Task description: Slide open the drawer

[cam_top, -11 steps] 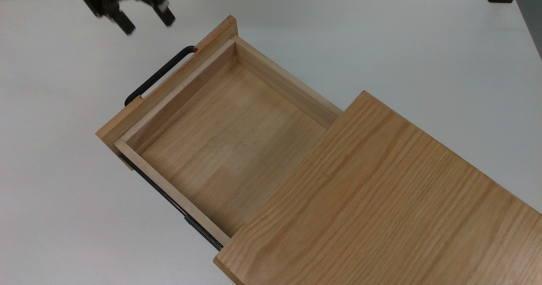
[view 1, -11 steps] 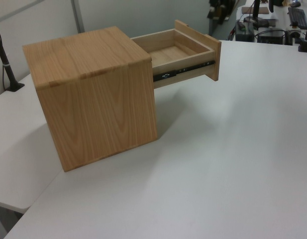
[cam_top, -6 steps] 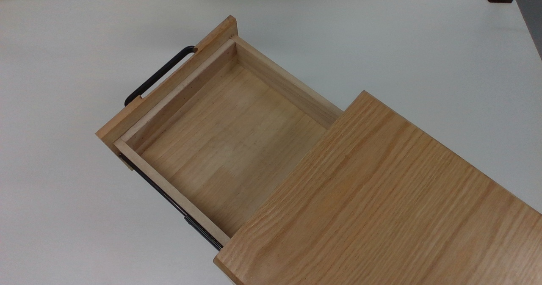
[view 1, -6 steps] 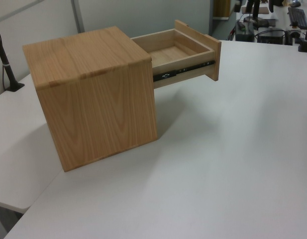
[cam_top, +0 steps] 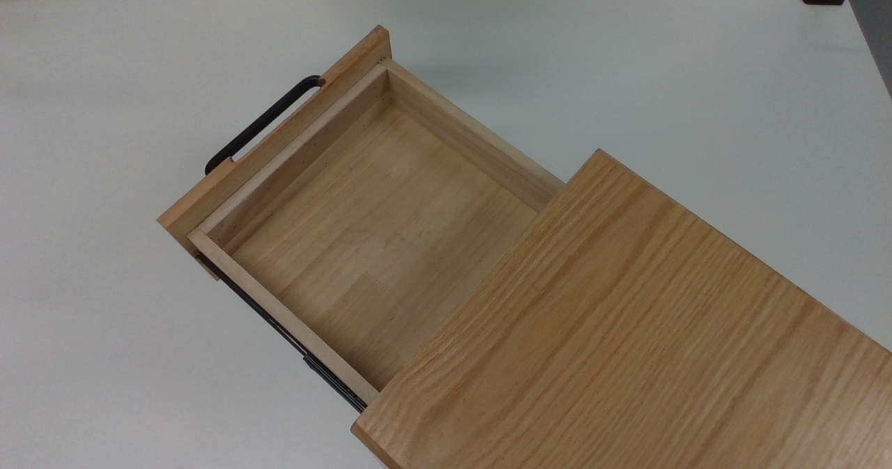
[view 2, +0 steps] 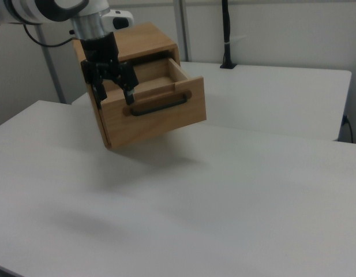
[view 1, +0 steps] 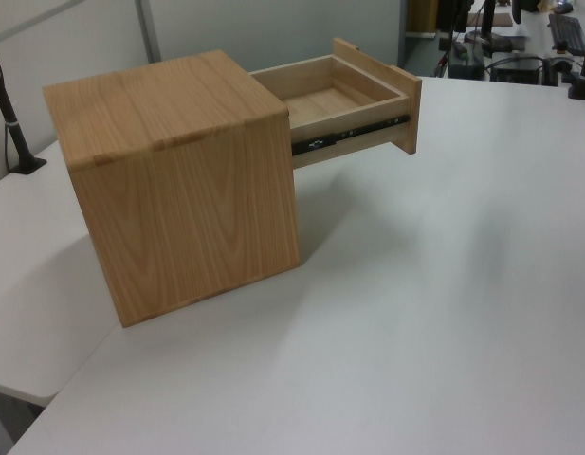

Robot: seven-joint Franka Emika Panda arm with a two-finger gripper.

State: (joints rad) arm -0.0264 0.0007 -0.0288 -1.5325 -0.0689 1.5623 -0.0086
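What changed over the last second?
The gripper, seen a second ago at the top view's upper left above the handle, has left that view; its fingers stand open in the right view. The drawer stayed pulled out and empty, cabinet unmoved.

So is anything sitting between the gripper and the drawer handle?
No. In the right view the open gripper hangs in front of the drawer, above the handle, with nothing held between them.
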